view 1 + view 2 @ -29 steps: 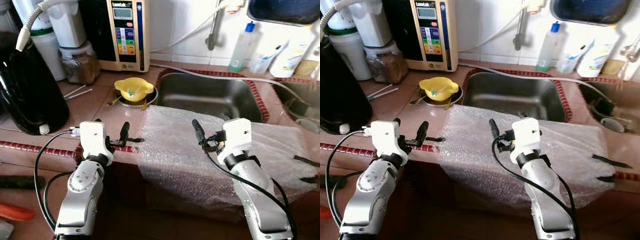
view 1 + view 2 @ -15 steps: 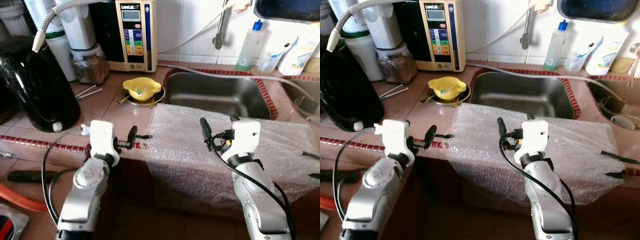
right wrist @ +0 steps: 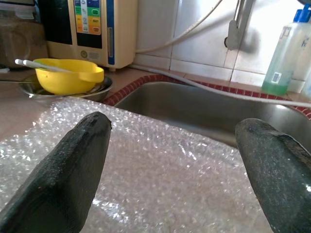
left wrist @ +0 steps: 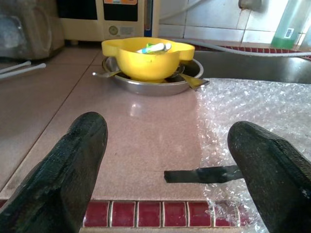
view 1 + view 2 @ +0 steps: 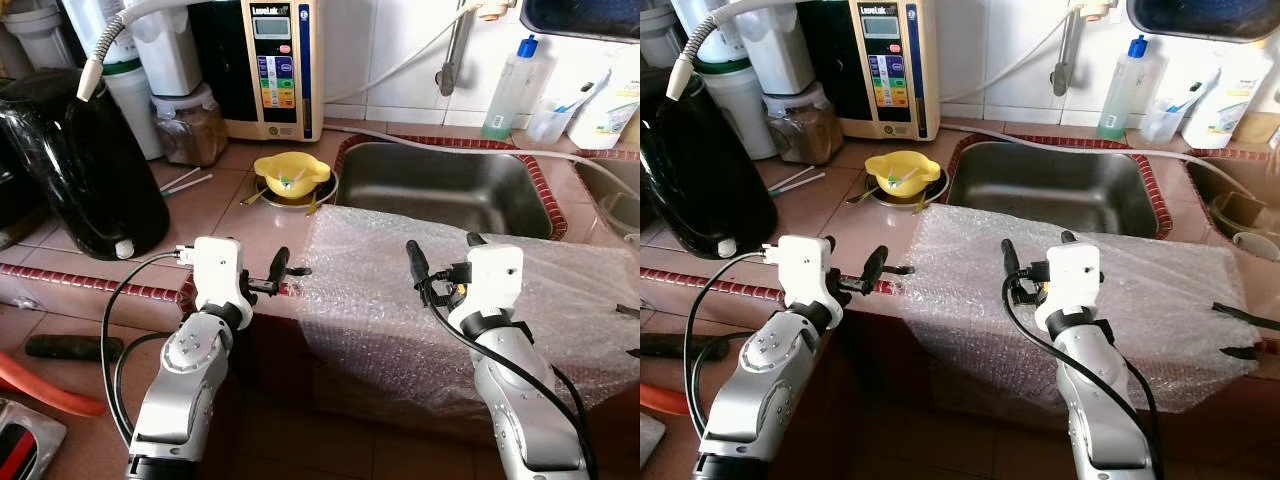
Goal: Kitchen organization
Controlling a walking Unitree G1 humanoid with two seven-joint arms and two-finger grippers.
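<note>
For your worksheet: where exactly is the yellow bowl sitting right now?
In the left eye view, the yellow bowl sits in a shallow metal dish on the tiled counter, just left of the sink and in front of the beige water appliance.

A home kitchen: steel sink (image 5: 440, 185) in a tiled counter (image 5: 210, 215), tap (image 5: 455, 50) and soap bottle (image 5: 512, 75) at the far wall.

Glossy bubble wrap (image 5: 400, 300), steel sink (image 5: 440, 190)

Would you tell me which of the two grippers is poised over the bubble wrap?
The right gripper, open above the bubble wrap in front of the sink; the left gripper is over bare countertop beside it.
</note>
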